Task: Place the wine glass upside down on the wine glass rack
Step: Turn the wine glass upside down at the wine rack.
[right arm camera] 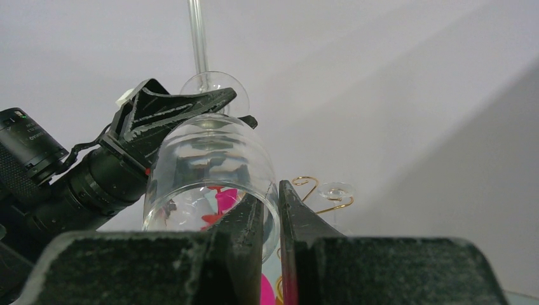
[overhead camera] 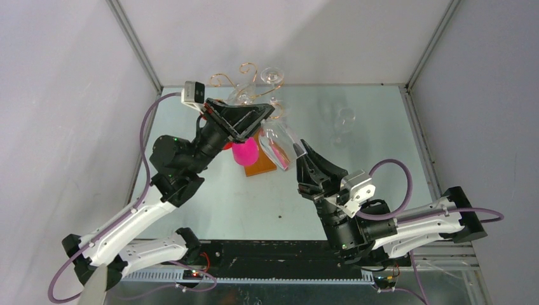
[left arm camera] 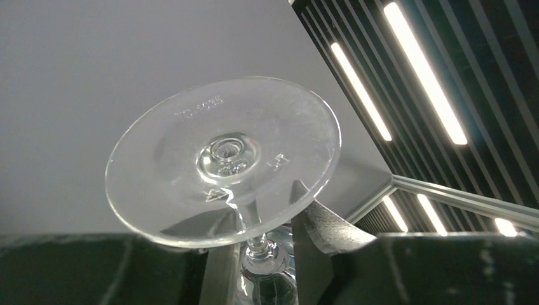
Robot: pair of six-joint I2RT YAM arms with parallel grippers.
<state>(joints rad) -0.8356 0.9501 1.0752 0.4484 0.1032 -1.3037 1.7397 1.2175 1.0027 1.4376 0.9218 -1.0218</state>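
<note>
We see the wine glass (overhead camera: 278,145) held upside down, rim low and foot (left arm camera: 222,159) uppermost. It is on the near side of the wine glass rack (overhead camera: 224,77), with its bowl above the right part of the rack's brown wooden base (overhead camera: 262,168). It is not yet hung on the rack's gold curls.

The right gripper (right arm camera: 271,210) pinches the bowl's wall at the rim. One finger (right arm camera: 245,223) is inside the bowl and the other outside, both pressed onto the glass.

The left gripper (left arm camera: 266,248) reaches in from the rack's left side. Its fingers stand a little apart on either side of the stem (right arm camera: 197,32), just above the bowl and below the foot. A thin gap shows on each side, so we read it as spread around the stem, not clamping it.

In the right wrist view the stem rises straight from the bowl and ends in the foot behind the left gripper's fingers. Beyond the bowl, a small clear disc (right arm camera: 335,190) sits at one of the rack's gold curls; we cannot tell what it belongs to.

A pink object (overhead camera: 245,152) stands at the left end of the rack's base. We cannot tell whether it is on the base or just beside it.
</note>
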